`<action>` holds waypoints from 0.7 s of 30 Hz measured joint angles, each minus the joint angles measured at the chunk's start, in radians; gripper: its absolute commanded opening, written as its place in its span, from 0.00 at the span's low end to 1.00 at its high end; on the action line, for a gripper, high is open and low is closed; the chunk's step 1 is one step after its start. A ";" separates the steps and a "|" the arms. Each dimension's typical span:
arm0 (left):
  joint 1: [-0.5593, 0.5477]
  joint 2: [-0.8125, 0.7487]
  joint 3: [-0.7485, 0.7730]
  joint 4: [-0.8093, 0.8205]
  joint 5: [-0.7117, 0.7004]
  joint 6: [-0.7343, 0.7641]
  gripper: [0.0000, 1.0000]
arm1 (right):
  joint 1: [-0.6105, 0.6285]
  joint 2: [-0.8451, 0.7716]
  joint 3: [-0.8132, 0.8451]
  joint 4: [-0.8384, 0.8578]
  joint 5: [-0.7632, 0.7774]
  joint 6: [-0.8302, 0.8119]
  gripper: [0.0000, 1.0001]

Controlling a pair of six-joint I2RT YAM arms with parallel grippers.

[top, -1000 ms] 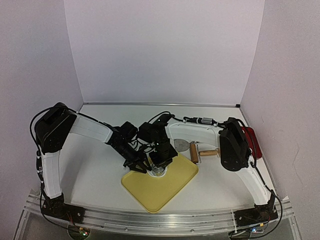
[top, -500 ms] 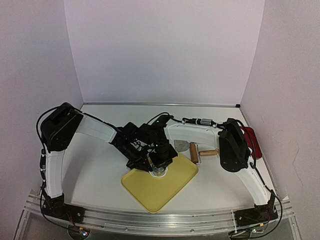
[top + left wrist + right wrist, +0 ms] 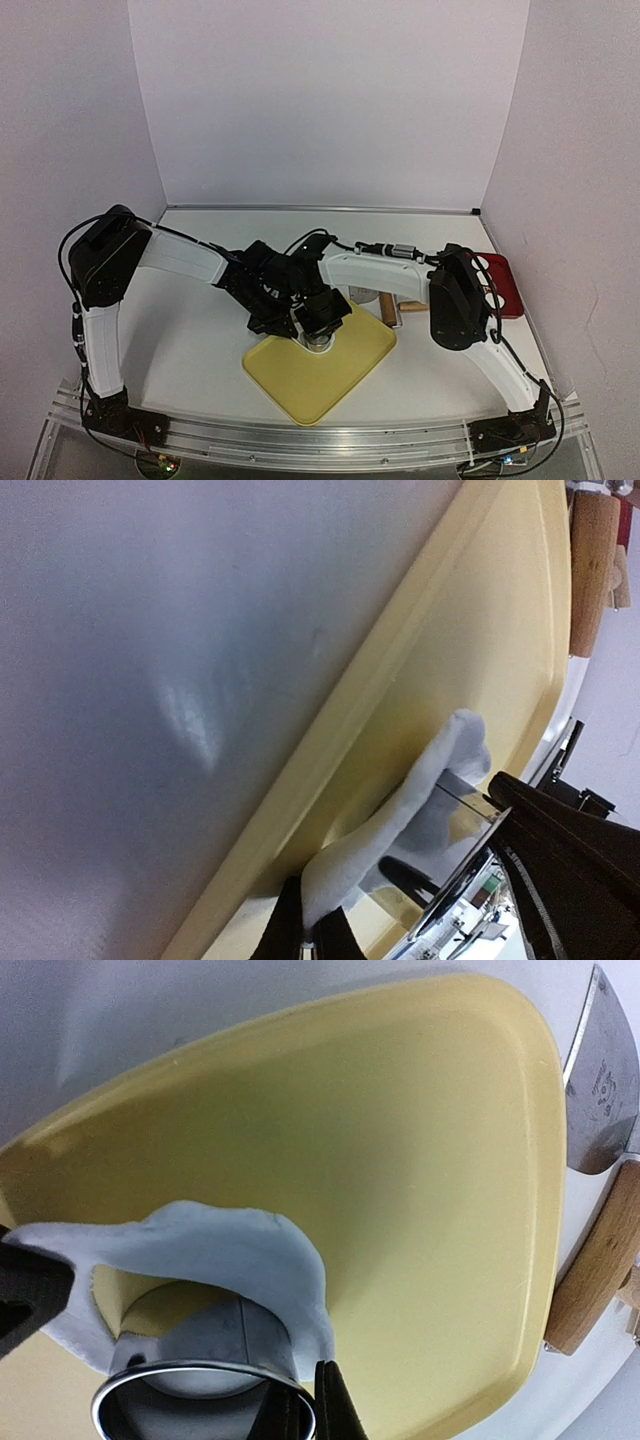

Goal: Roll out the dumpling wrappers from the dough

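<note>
Top external view puts both claws over the upper edge of the yellow tray (image 3: 300, 385), mid-frame. We see the left claw (image 3: 308, 932) clenched on the white dough (image 3: 210, 1245); just right of it, the right claw (image 3: 305, 1415) grips the metal ring cutter (image 3: 200, 1400), dough draped around it.

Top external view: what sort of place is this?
Probably a lab robot cell, not a kitchen: bare white walls box in a white table, the left arm and right arm are bolted to a metal rail at its near edge, and a yellow tray with dough lies on it.
</note>
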 measured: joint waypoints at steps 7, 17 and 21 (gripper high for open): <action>0.004 -0.043 -0.004 -0.047 -0.082 0.002 0.00 | 0.000 0.010 0.018 -0.014 0.003 0.000 0.00; 0.004 -0.167 -0.129 -0.053 -0.102 -0.005 0.00 | -0.002 0.014 0.025 -0.019 -0.005 -0.004 0.00; 0.004 -0.222 -0.173 -0.036 -0.101 -0.014 0.00 | -0.006 0.008 0.016 -0.010 -0.022 -0.022 0.00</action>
